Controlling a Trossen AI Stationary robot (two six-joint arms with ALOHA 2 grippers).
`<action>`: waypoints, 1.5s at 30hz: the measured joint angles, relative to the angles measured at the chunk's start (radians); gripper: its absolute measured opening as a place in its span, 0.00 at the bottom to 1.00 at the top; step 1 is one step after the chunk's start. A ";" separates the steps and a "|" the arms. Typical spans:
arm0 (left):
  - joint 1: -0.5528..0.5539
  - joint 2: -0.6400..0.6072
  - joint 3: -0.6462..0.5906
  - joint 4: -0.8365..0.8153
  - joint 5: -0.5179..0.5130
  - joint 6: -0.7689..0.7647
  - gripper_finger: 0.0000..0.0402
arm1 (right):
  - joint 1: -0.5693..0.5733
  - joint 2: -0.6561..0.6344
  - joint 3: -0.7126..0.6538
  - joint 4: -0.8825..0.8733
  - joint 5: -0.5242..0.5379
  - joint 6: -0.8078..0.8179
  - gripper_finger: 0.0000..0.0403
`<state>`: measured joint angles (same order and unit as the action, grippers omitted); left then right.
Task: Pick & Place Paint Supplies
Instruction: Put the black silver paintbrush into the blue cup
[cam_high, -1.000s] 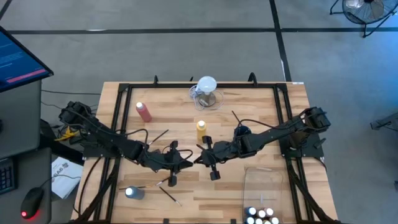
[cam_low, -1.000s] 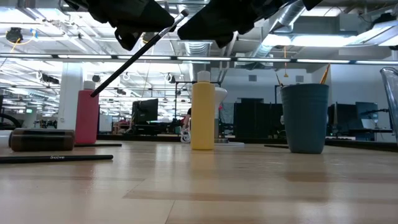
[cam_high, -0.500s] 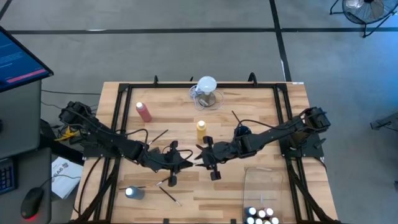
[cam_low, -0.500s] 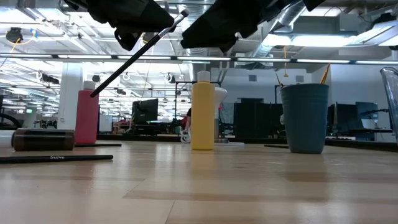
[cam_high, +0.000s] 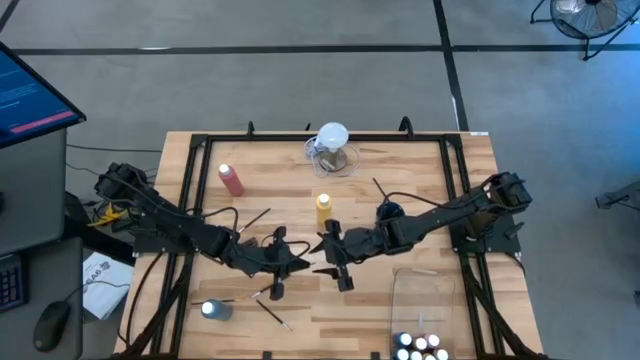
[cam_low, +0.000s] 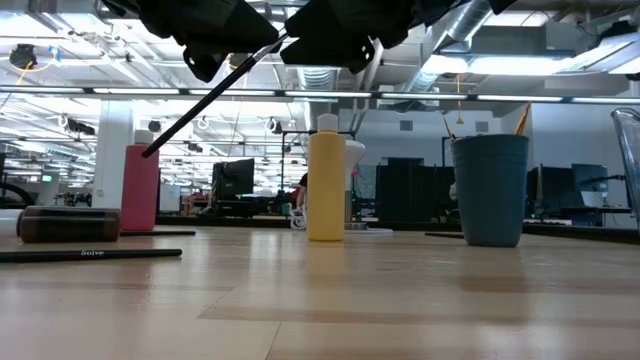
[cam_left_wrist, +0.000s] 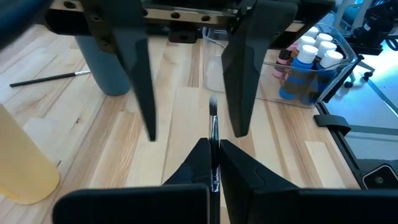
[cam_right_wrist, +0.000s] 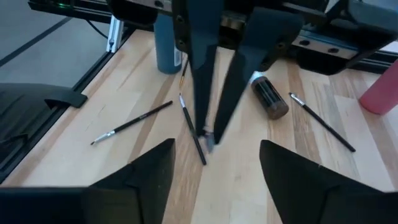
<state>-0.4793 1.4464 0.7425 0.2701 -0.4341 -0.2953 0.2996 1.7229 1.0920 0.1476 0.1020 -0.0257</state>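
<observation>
While both arms met near the middle of the high view, I saw the left end effector (cam_high: 298, 262) clamped on a thin dark paintbrush (cam_low: 205, 94), which in the low view hung slanted above the pale wooden worktop (cam_high: 400, 190). Facing it tip to tip, the right end effector (cam_high: 326, 252) had its fingers spread apart and gripped nothing; in the left wrist view those two dark fingers (cam_left_wrist: 140, 74) stood on either side of the brush's tip.

A tall yellow squeeze bottle (cam_high: 323, 208) stood upright just above the meeting point in the high view, and a pink-red squeeze bottle (cam_high: 231, 179) stood upright toward the upper left of the worktop. At the lower left stood a grey-blue squeeze bottle, with more thin dark brushes (cam_high: 270, 312) lying flat just beside it. Along the bottom edge, right of centre, a clear plastic bin (cam_high: 420, 290) held several small white-capped paint bottles (cam_high: 420, 346). Near the top centre sat a small lamp with a white round top (cam_high: 332, 146). A short dark cylinder (cam_right_wrist: 270, 99) lay on its side on the wood in the right wrist view.
</observation>
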 joint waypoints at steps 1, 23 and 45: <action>0.000 0.000 0.000 -0.001 -0.004 0.000 0.00 | 0.000 0.000 0.000 0.003 0.000 0.000 0.55; 0.004 0.000 0.000 -0.005 -0.029 0.003 0.00 | 0.001 0.000 0.000 0.018 -0.035 -0.011 0.15; 0.004 0.000 0.000 -0.009 -0.028 0.000 0.00 | 0.000 0.000 0.001 0.041 -0.032 -0.004 0.02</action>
<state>-0.4755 1.4467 0.7425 0.2611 -0.4625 -0.2951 0.2996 1.7229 1.0927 0.1882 0.0702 -0.0296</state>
